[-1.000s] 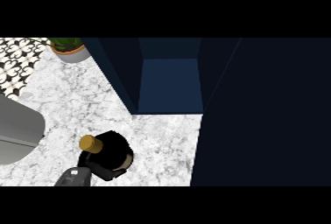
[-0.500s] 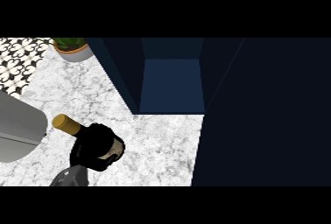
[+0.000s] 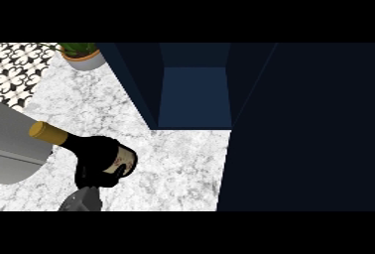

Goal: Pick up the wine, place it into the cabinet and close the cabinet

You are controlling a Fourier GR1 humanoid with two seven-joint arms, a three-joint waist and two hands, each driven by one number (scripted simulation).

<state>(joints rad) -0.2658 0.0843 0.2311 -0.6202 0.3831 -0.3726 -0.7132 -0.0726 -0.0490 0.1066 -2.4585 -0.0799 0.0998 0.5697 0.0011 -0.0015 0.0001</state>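
Left hand (image 3: 93, 176) at lower left, fingers (image 3: 89, 168) curled round a dark wine bottle (image 3: 67, 140) that tilts, its gold-capped neck pointing up and left across a grey rounded object (image 3: 15, 154). Beyond, on the white marble bench (image 3: 183, 163), an open dark-blue cabinet (image 3: 194, 94); a potted plant (image 3: 82, 53) at its left

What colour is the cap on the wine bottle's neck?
Golden tan: the cap tops the dark wine bottle, shown best in the head view.

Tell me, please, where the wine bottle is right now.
In the head view, the wine bottle is at lower left, tilted in the left hand over the counter, left of the open cabinet.
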